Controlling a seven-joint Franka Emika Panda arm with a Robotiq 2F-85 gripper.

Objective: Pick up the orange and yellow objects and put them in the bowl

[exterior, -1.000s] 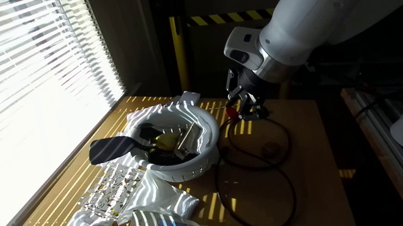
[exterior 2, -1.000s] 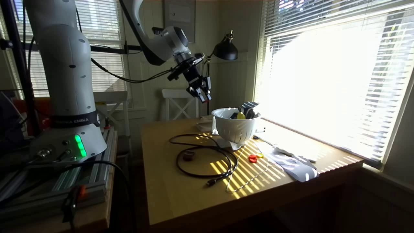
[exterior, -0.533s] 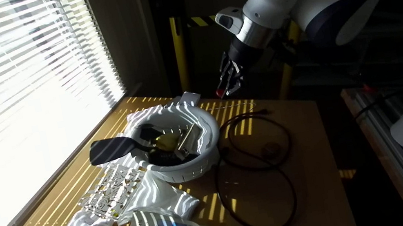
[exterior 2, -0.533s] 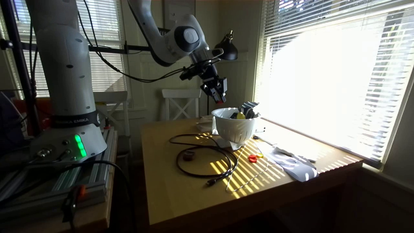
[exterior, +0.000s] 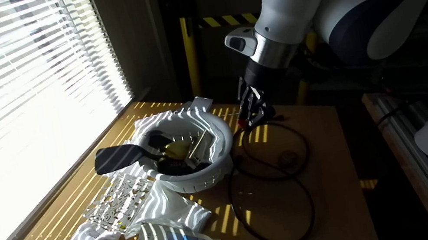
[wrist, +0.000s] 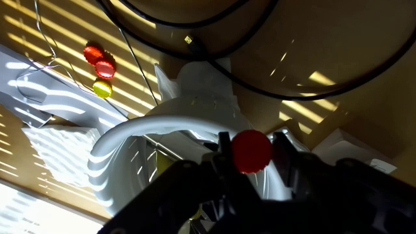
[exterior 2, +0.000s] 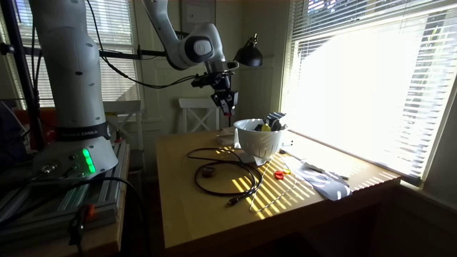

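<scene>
Red cap [wrist: 252,151], presumably one of the orange objects meant: clenched in the end effector [exterior 2: 228,112], seen face-on in the wrist view. Hangs above the worktop [exterior 2: 192,221], higher than the white bowl [exterior 2: 257,142], and off to the side away from the window [exterior 2: 360,92] in both exterior views. Has that bowl near, below and window-ward of the grasp, with the opening seemingly not squarely underneath. Overlaps the bowl's edge in the wrist view, so seems to call for a modest shift toward the window before letting go. Being round, offers no long axis to line up. Could strike the rim if released now, and drop outside. Needs care around the black spatula [exterior: 117,158], jutting over the window side. Leaves for afterwards two red-orange caps [wrist: 105,69] and a yellow cap [wrist: 102,88], grouped on the worktop, well apart from the end effector.
</scene>
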